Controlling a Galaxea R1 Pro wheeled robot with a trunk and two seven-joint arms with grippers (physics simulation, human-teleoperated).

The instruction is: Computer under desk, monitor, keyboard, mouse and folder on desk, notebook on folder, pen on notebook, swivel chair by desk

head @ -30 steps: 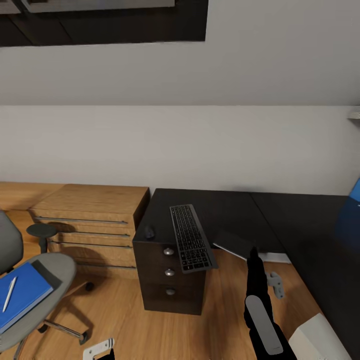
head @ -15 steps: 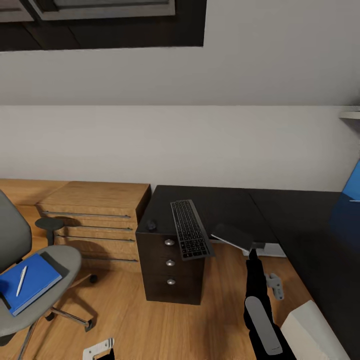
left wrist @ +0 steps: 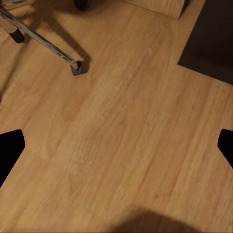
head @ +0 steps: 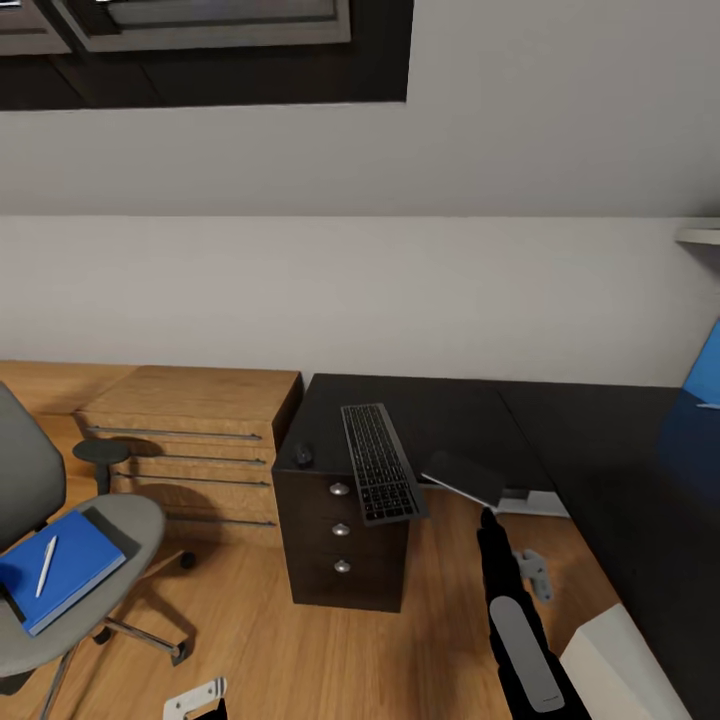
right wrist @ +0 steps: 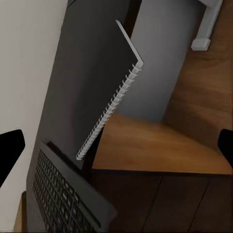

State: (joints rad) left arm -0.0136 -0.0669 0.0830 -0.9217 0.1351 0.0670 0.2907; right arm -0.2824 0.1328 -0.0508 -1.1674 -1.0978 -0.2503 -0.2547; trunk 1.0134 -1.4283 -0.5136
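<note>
The keyboard (head: 380, 475) lies on the black drawer unit (head: 345, 545), overhanging its front, with the small dark mouse (head: 302, 456) to its left. The dark spiral notebook (head: 465, 477) (right wrist: 104, 82) juts tilted off the edge beside the black desk (head: 640, 480). The blue folder (head: 60, 568) rests on the grey swivel chair (head: 125, 520), the pale pen (head: 45, 565) on top of it. My right gripper (right wrist: 116, 148) is open and empty, a little short of the notebook and keyboard (right wrist: 63, 194). My left gripper (left wrist: 116, 148) hangs open over bare wood floor.
A low light-wood drawer chest (head: 190, 440) stands left of the black unit. A white box corner (head: 620, 665) sits at the bottom right by the desk. A chair caster (left wrist: 76, 68) is near my left gripper. A blue panel (head: 705, 365) rises at the desk's back.
The camera moved a little back, bringing more of the chair into view. My right arm has drawn slightly back and left from the notebook. Nothing was grasped.
</note>
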